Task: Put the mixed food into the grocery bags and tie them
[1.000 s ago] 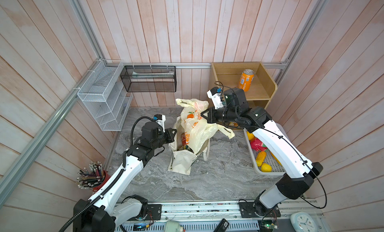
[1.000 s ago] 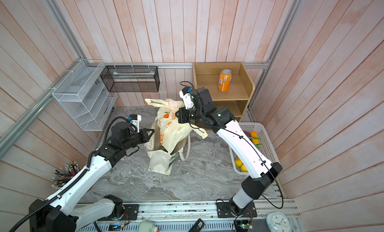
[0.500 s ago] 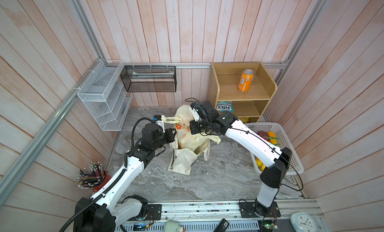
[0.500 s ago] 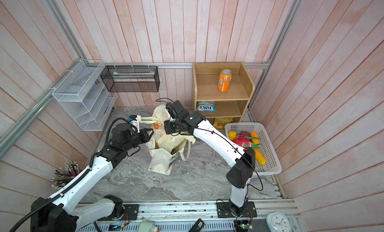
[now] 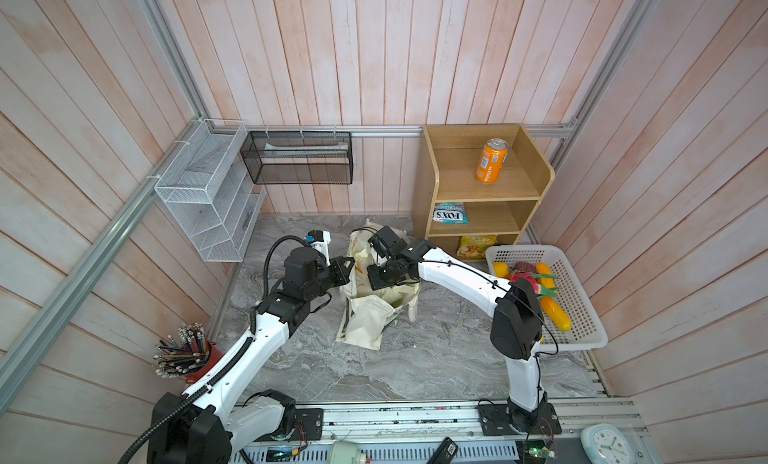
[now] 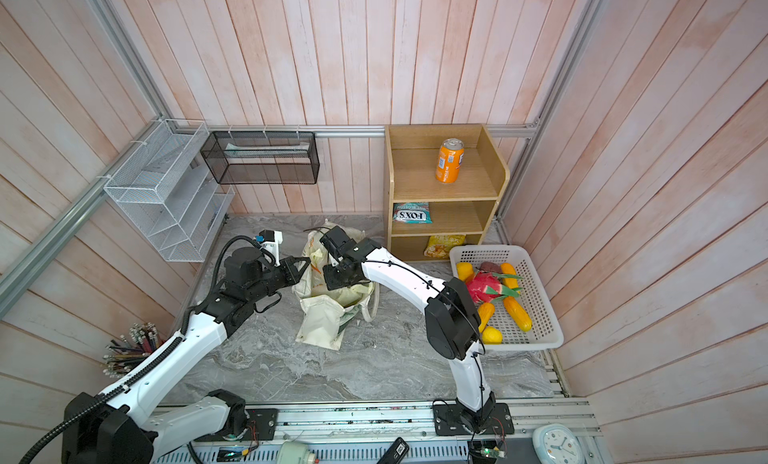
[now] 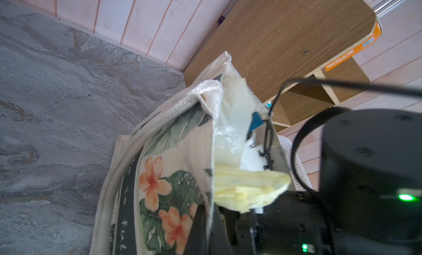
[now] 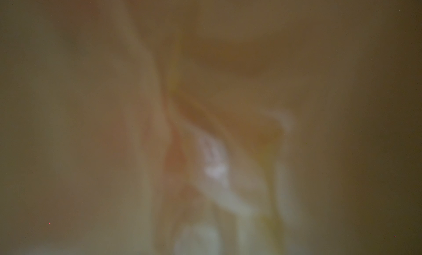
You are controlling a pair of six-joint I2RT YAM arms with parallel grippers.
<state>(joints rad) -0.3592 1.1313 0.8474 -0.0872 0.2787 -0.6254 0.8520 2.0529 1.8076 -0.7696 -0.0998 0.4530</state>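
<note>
Canvas tote rim between closed left jaws; plastic carrier against closed right jaws.

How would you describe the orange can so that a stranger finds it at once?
Find the wooden shelf unit at the back wall. The orange can stands upright, alone, on its top level. The lower levels hold a teal and white packet and a yellow packet, both flat.

Cream tote, orange-flower and green-leaf print

Left claw and right claw face each other, clamped.
</note>
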